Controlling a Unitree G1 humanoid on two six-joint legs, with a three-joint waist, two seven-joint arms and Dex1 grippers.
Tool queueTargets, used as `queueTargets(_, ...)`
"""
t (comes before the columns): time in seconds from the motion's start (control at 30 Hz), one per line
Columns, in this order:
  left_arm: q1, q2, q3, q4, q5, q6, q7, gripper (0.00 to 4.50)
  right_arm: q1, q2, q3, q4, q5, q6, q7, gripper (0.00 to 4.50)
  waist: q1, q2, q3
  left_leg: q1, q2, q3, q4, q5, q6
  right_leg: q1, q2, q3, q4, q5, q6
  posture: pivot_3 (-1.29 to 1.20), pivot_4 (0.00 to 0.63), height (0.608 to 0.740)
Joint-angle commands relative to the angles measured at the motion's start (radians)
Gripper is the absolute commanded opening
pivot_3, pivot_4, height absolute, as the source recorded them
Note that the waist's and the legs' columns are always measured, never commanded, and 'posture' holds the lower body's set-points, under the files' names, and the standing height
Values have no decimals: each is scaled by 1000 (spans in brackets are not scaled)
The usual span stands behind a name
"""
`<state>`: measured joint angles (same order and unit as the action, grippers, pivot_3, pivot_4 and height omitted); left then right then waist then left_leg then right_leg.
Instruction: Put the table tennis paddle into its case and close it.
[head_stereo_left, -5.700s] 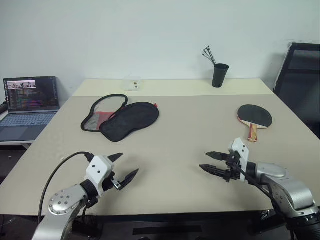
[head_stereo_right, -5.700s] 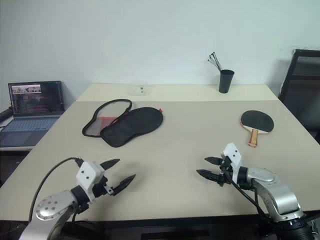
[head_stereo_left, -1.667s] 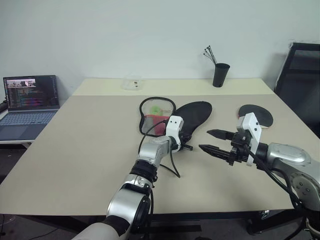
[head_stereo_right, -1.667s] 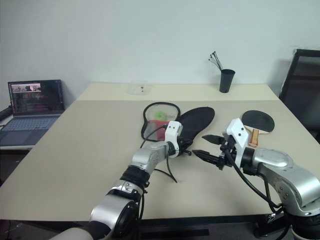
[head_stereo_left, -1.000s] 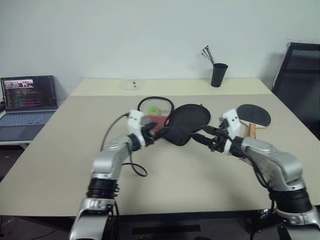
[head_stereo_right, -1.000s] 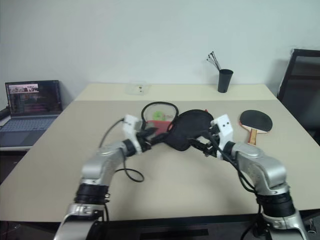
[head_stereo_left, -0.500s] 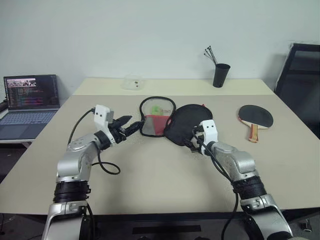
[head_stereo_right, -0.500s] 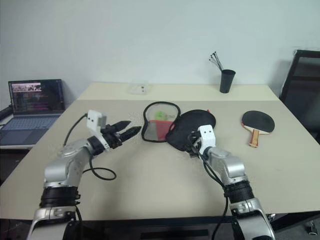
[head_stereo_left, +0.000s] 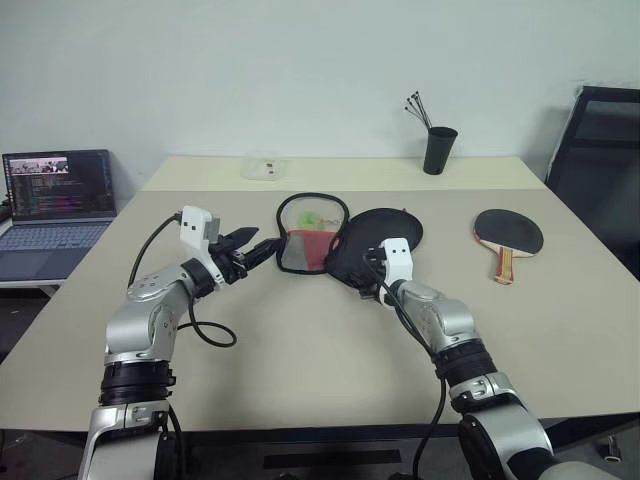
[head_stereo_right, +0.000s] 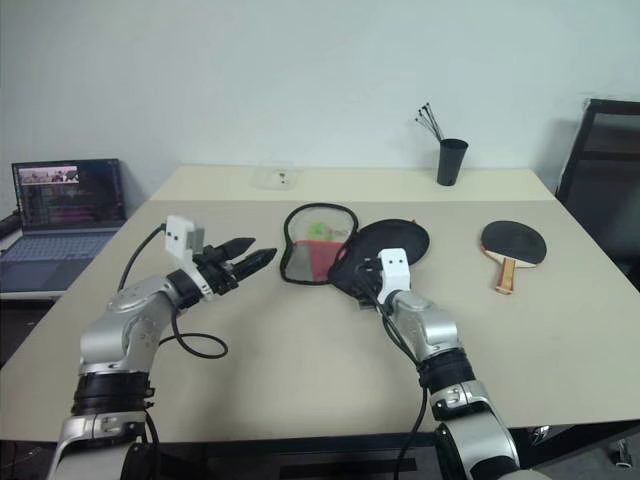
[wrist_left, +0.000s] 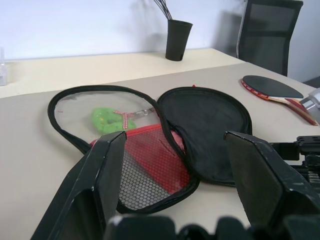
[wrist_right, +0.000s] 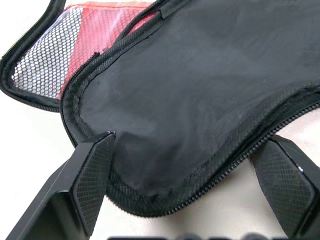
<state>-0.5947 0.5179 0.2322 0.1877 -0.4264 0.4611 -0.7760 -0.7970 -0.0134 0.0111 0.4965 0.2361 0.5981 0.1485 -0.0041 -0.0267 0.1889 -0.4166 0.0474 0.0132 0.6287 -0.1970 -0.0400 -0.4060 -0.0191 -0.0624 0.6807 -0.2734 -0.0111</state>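
While the soft zippered case (head_stereo_left: 340, 243) lies unfolded, red mesh showing, the right gripper (wrist_right: 192, 200) straddles its black fabric lobe, fingers apart; left gripper (head_stereo_left: 255, 250) hovers spread.

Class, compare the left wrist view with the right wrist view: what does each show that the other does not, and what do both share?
Left wrist view alone: the table tennis paddle lying apart from the case, the black cup, a chair, and the open left gripper. Right wrist view alone: the zipper teeth along the black flap's rim, between the open right gripper's fingers. Both: the case, lying open on the table, with its red mesh pocket.
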Motion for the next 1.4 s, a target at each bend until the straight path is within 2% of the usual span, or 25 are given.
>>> queueTargets(0.03,-2,19,-4,-62,-12,-11,-10,3421,-17,26,-49,-11,26,-1,-9,3594,0,0,0,0,0,0,0,0,0,0,0,0,0,0,0,0,150,740)
queueTargets(0.17,26,27,-20,-104,-18,-8,-33,3421,-8,66,-174,-59,132,110,-54,2149,-1,0,0,0,1,0,-1,0,0,0,0,0,0,0,-1,0,150,740)
queueTargets(0.23,14,9,0,-160,-87,54,-33,3421,9,76,-231,-106,193,199,-69,1511,-1,0,0,0,2,0,-1,0,0,0,-1,0,0,1,-2,0,150,740)
queueTargets(0.37,21,22,-34,-223,-116,77,-72,3421,74,71,-252,-244,263,358,-67,119,0,0,0,-1,3,-1,-1,0,0,0,-1,0,0,3,-5,0,150,740)
queueTargets(0.53,49,41,-75,-233,-91,59,-106,3421,156,9,-237,-439,332,547,-36,47,1,0,0,0,1,0,-1,0,0,0,-1,0,-1,0,0,0,150,740)
queueTargets(0.73,56,34,-102,-235,-88,51,-119,3421,200,-160,-218,-535,367,689,53,47,2,0,0,-1,0,0,-1,0,0,0,0,0,-1,0,0,0,150,740)
queueTargets(1.07,34,27,-139,-204,-72,19,-126,3421,60,-363,-166,-307,295,588,216,47,0,0,0,0,-1,1,-1,0,0,-1,2,0,-1,0,0,0,150,740)
queueTargets(1.4,26,23,-150,-186,-55,-5,-121,3421,-58,-419,-66,-52,193,440,369,47,0,0,0,-1,-1,2,-1,0,0,-1,4,1,-2,0,0,0,150,740)
